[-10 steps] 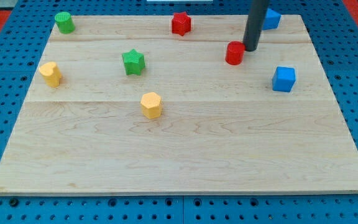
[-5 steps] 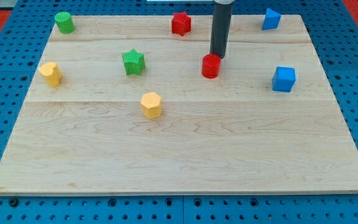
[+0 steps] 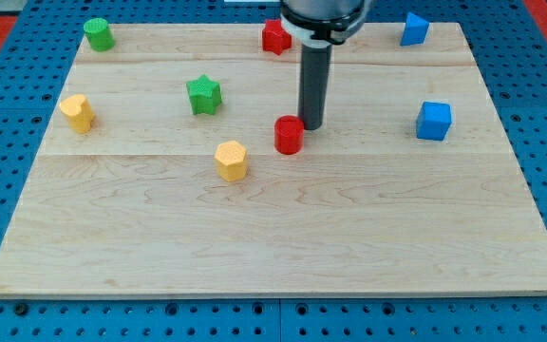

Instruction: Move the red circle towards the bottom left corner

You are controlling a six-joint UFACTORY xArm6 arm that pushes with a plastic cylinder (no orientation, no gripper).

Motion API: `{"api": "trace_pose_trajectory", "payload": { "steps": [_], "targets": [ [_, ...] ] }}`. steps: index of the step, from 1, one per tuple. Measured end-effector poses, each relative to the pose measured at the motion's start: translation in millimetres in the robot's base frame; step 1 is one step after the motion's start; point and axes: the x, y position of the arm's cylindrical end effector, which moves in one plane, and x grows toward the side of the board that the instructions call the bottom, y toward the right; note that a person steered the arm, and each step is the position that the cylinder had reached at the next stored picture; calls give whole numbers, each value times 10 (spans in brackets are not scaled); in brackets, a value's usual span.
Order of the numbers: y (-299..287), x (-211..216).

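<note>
The red circle (image 3: 289, 135) is a short red cylinder near the middle of the wooden board (image 3: 273, 237). My tip (image 3: 311, 126) touches its upper right side. The dark rod rises from there toward the view's top. The board's bottom left corner lies far down and to the left of the circle.
A yellow hexagon block (image 3: 231, 160) sits just left and below the red circle. A green star (image 3: 203, 94), a yellow block (image 3: 78, 112) and a green cylinder (image 3: 99, 34) lie to the left. A red star (image 3: 274, 37) and two blue blocks (image 3: 434, 121) (image 3: 413, 28) lie at the top and right.
My tip has moved left and down, pushing the red circle from the upper right toward the board's middle. The other blocks have not moved.
</note>
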Motion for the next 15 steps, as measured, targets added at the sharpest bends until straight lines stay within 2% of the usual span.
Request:
{"api": "trace_pose_trajectory", "payload": {
  "steps": [5,12,15],
  "targets": [
    [-568,751],
    [-1663,845],
    [-2053,1068]
  ]
}}
